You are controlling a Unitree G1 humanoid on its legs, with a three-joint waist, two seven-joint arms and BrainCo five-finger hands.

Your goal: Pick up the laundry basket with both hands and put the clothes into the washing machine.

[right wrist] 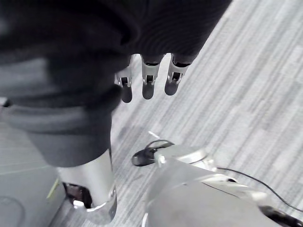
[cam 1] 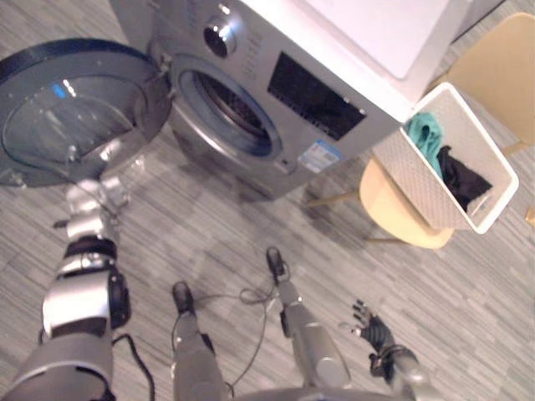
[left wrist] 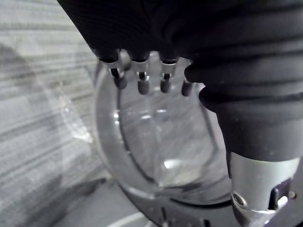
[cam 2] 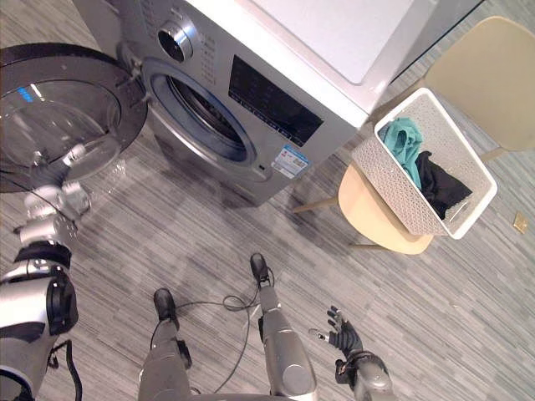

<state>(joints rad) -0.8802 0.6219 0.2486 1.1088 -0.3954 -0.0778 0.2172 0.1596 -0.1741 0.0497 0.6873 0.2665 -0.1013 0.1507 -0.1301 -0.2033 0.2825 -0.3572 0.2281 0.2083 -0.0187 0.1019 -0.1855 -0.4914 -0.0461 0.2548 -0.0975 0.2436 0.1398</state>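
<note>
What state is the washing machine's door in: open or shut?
Open. The door is swung wide to the robot's left, and the drum opening shows uncovered.

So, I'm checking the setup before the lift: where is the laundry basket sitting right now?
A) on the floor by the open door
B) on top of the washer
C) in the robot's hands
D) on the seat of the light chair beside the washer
D: the white laundry basket, with teal and black clothes in it, rests on the seat of the chair next to the washing machine.
</note>
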